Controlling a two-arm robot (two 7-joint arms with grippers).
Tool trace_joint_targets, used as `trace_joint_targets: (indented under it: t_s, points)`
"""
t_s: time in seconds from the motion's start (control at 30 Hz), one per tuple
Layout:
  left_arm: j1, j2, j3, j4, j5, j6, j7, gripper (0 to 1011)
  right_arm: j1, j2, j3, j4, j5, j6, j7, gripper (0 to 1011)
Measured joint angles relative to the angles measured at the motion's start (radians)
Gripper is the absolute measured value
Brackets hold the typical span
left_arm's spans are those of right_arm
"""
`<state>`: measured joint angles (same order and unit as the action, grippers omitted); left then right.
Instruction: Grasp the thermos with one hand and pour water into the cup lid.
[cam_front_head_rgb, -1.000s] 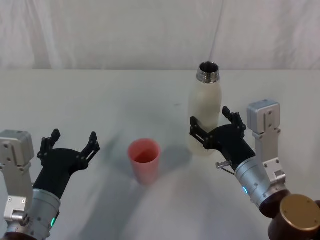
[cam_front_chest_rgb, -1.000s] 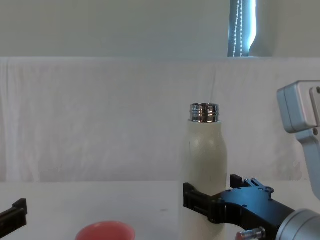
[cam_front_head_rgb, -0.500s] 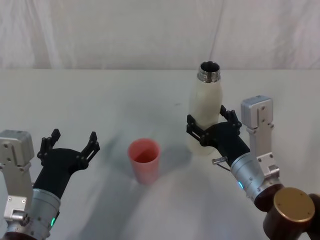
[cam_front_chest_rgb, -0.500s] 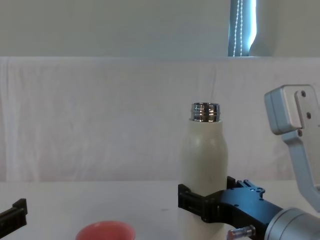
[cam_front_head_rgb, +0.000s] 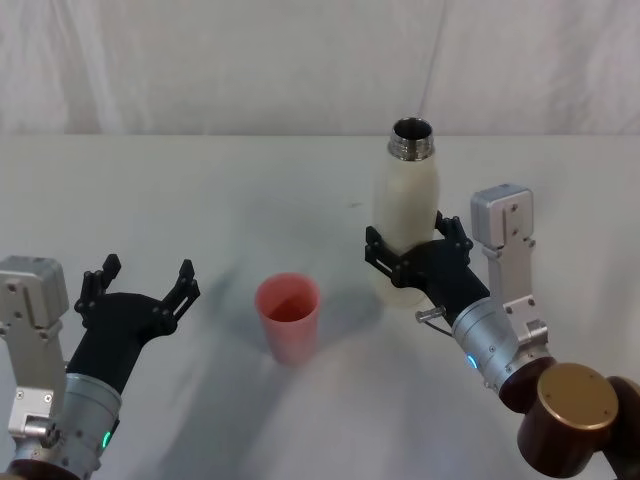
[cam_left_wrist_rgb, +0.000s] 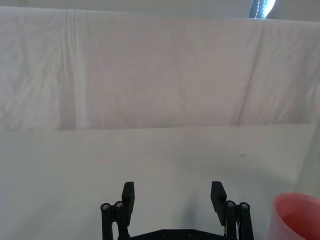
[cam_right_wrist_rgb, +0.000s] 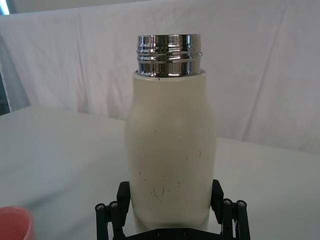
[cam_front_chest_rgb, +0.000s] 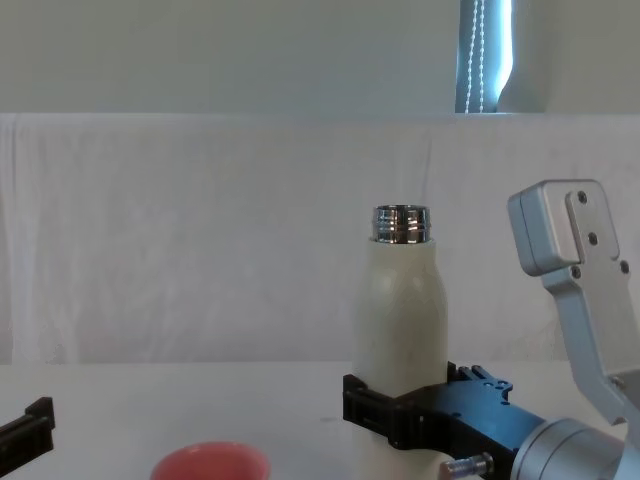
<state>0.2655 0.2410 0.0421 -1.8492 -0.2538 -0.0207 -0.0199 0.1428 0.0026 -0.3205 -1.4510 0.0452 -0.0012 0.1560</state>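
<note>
Fingers of the right gripper (cam_front_head_rgb: 405, 253) sit on both sides of the thermos (cam_front_head_rgb: 405, 215), low on its body. One finger is on its left side and one on its right, and the bottle stands between them. From the right wrist view the black fingers (cam_right_wrist_rgb: 123, 196) press close against the cream sides of the thermos (cam_right_wrist_rgb: 170, 150), so they seem to be holding it, with the lower part of the bottle tucked in between. The thermos stands up straight on the right part of the white bench (cam_front_head_rgb: 200, 200), with its shiny open neck at the top. From the chest view the right gripper (cam_front_chest_rgb: 400, 420) wraps the bottom part of the thermos (cam_front_chest_rgb: 398, 310).

The cup lid (cam_front_head_rgb: 288, 320) is pink and stands open side up, nearer and to the left of the thermos, apart from it. Its rim (cam_front_chest_rgb: 210, 462) peeks up low in the chest view.

The left gripper (cam_front_head_rgb: 140, 290) waits at the near left, with its fingers (cam_left_wrist_rgb: 128, 196) spread wide and nothing between them. The cup lid (cam_left_wrist_rgb: 295, 216) is to its right.
</note>
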Motion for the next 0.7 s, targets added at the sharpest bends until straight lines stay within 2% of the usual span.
trace_joint_targets:
  t_s: [0.33, 0.7]
  points:
    - [0.000, 0.000, 0.000, 0.000, 0.000, 0.000, 0.000, 1001, 0.007, -0.002, -0.004, 0.007, 0.011, 0.006, 0.004, 949]
    - [0.000, 0.000, 0.000, 0.000, 0.000, 0.000, 0.000, 1001, -0.019, 0.013, -0.008, -0.065, 0.005, 0.028, -0.001, 949]
